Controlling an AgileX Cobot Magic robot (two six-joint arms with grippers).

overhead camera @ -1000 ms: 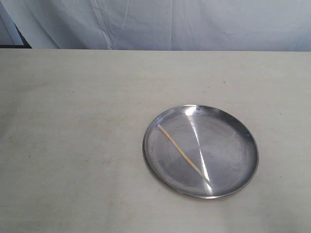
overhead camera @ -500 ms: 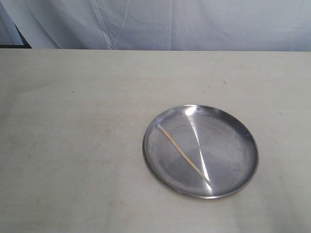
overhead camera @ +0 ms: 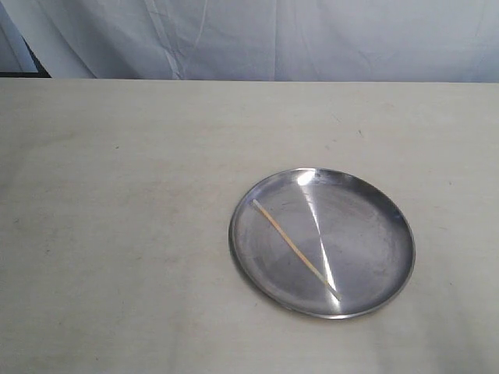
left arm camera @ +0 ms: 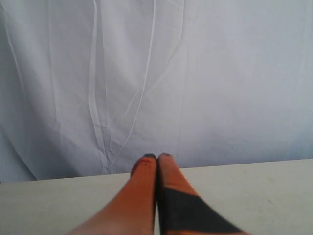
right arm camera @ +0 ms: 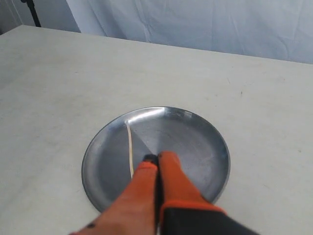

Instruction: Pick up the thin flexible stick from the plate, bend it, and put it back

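The right orange claw (right arm camera: 157, 157), shut and empty, hangs over the round shiny silver metal plate (right arm camera: 205, 132), where the thin pale tan stick (right arm camera: 130, 149) lies just beside its tips, running roughly along its reach, while the shut left claw (left arm camera: 157, 156) has no plate in sight.

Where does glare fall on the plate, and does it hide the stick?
Exterior view: a bright streak crosses the plate and meets the stick at its near end, washing out that tip. Right wrist view: glare lies along the rim by one stick end; the stick is clearly visible.
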